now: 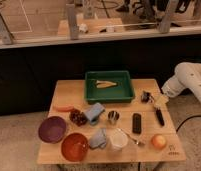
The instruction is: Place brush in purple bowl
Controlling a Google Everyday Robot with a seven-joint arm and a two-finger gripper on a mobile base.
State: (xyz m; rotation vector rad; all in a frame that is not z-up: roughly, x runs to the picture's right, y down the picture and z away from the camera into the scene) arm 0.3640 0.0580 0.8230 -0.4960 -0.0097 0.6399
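**Brush on the table, open gripper close by in the view**

The gripper (145, 96) is seen well to the right of the green tray (110, 96), by the table's right edge. It is carried by a white arm (186, 80) that reaches in from the right. Its fingers are spread wide, and nothing is seen held between them.

The brush (158, 112) lies flat on the table, to the right of and in front of the tray's right front corner and close to the gripper in the view. Its black handle is turned toward the table's front edge. Whether the gripper touches the brush cannot be told.

The purple bowl (52, 129) stands well in front of the tray's left corner, near the left edge of the table, well apart from the brush. An orange bowl (75, 146) sits just beside it, further forward.

A black bar (136, 123) lies in front of the tray's right half, between the brush and a small metal cup (113, 116). Further forward of the tray are a white cup (118, 140), a spoon (130, 136) and an orange fruit (158, 141)
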